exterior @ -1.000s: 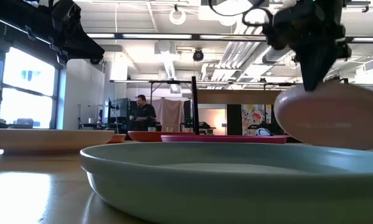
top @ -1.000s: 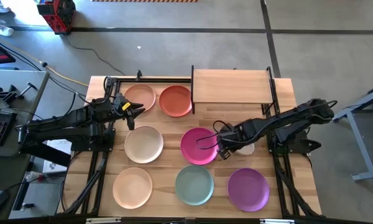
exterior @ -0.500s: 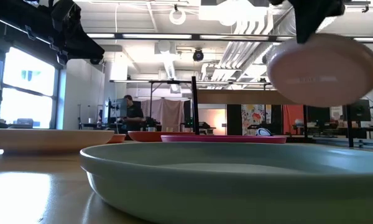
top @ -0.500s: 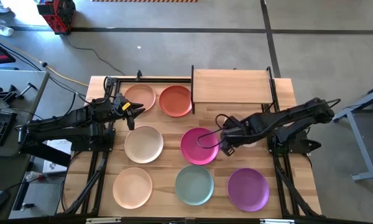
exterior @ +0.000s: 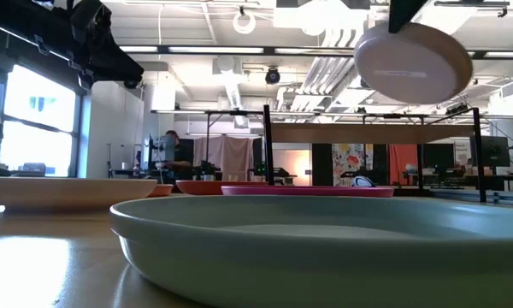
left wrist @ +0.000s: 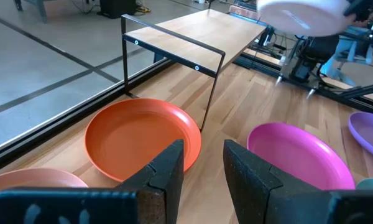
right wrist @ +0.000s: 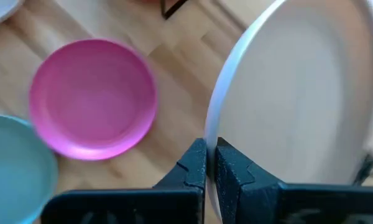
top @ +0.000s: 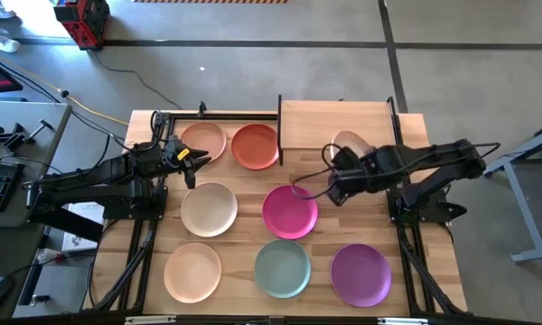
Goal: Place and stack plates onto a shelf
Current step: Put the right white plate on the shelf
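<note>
My right gripper is shut on an off-white plate, held high at the shelf's near edge; the plate also shows in the low view. The shelf is a pale board on black posts at the far right. My left gripper is open and empty, hovering near the peach plate. On the table lie orange-red, cream, magenta, peach, pale green and purple plates, each on its base. My right gripper pinches the off-white plate's rim between its two fingers, one on each face. The fingers come from above, slanting down. The plate hangs tilted below them, lifted clear of the table and higher than the shelf board.
The shelf's thin black posts and frame stand between the orange-red plate and the board. A bare strip of table lies right of the magenta plate. A person stands in the room far behind the table.
My right gripper has risen and gone toward the table's far edge, from beside the magenta plate to the shelf's near edge. The off-white plate has gone with it, lifted well clear of the table and still tilted.
</note>
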Motion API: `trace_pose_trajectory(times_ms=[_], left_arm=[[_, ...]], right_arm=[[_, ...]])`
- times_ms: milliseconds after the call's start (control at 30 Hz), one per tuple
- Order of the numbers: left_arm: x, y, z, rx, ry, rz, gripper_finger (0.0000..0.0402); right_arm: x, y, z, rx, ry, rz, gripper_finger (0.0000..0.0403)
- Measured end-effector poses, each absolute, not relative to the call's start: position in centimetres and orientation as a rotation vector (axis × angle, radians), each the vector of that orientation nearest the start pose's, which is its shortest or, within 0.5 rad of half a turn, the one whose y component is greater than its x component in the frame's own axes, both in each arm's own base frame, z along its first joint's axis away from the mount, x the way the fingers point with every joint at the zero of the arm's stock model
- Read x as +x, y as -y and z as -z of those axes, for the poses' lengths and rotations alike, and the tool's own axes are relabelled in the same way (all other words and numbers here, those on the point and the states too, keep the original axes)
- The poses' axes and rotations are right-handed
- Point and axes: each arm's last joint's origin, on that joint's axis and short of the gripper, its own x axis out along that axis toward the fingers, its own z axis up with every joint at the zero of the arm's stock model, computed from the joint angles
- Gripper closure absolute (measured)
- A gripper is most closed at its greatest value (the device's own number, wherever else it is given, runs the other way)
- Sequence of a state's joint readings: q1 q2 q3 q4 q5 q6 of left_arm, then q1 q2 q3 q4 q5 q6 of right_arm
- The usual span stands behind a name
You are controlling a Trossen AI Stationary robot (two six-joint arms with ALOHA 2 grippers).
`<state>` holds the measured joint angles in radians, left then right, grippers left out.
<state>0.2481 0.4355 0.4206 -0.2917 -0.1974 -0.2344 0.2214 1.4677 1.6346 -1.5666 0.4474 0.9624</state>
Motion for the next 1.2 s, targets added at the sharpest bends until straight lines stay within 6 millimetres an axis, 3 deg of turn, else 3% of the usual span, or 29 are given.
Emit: trace_pose_trajectory(times_ms=[267, 567, 867, 1200], left_arm=[[11.3, -3.5, -24.2, -0.236, -0.256, -0.476, 0.0300], [11.3, -3.5, -24.2, -0.236, -0.257, -0.476, 0.0300], [11.3, -3.5, -24.2, -0.236, -0.257, -0.476, 0.0300], [11.3, -3.5, -24.2, -0.236, -0.257, -0.477, 0.0300]], right_arm=[[24.0, 0.1, -37.5, 0.185, -1.130, 0.822, 0.0403], [23.6, 4.8, -37.3, 0.146, -1.207, 0.884, 0.0403], [23.5, 8.0, -33.7, 0.162, -1.331, 0.865, 0.0403], [23.2, 10.1, -31.7, 0.134, -1.397, 0.786, 0.0403]])
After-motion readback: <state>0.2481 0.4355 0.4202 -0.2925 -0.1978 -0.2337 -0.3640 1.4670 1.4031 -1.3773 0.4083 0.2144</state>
